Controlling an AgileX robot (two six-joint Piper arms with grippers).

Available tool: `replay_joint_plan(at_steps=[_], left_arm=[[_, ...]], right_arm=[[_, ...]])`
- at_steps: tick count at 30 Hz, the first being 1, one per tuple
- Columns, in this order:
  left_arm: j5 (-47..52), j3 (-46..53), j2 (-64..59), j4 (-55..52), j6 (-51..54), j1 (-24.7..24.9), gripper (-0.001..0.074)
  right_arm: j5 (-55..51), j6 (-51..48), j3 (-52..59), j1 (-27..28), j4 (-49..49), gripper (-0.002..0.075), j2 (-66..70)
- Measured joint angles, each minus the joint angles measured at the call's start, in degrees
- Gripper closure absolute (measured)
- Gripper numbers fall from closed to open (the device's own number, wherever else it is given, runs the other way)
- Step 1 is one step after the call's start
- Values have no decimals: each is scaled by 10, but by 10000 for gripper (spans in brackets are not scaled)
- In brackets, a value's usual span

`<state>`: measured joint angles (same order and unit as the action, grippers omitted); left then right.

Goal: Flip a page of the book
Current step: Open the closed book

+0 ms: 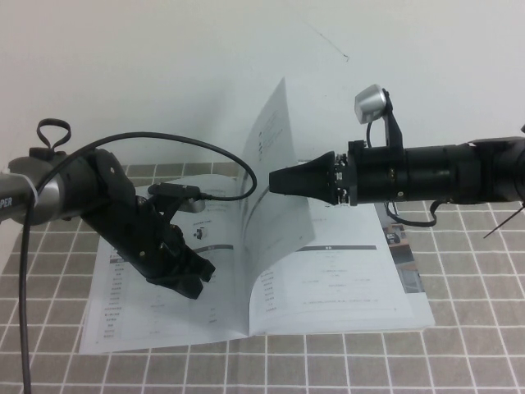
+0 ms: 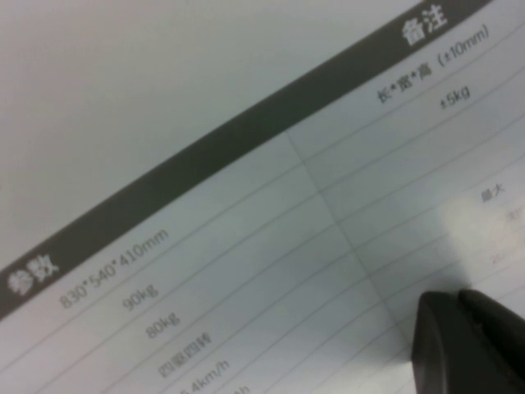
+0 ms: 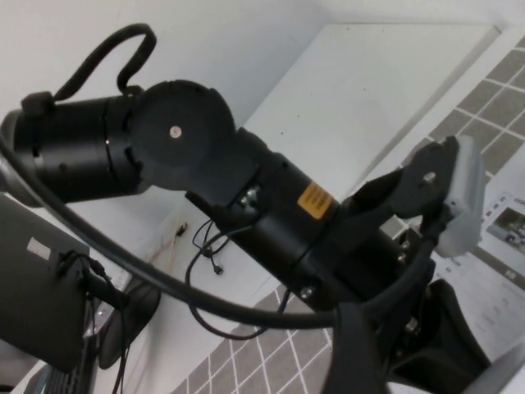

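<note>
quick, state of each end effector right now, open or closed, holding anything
left end effector: down on the book's left side, closed, holding nothing.
right end effector: open, holding nothing, tip at the raised page.

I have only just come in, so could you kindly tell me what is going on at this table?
The two-armed robot is turning a page of the book lying open on the tiled table. That page stands nearly upright over the spine. The right pincer, open, hangs level at the raised page, though contact is unclear. The left pincer is down at the left-hand leaf.
</note>
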<state>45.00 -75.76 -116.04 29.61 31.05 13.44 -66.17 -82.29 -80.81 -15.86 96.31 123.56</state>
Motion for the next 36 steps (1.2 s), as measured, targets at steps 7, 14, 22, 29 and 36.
replay_joint_plan(at_steps=[7,14,22,29,36], left_arm=[[0,0,0,1,0,0,739],[0,0,0,2,1,0,739],[32,-45,23,5,4,-9,739],[105,-126,58,2,6,-23,739],[199,-232,75,2,-13,-44,739]], right_arm=[[-1,-3,-55,-24,-3,286,0],[-3,1,-115,-47,-32,286,0],[-6,7,-122,-49,-62,286,0],[-9,12,-123,-50,-70,286,0],[-11,12,-123,-51,-81,286,0]])
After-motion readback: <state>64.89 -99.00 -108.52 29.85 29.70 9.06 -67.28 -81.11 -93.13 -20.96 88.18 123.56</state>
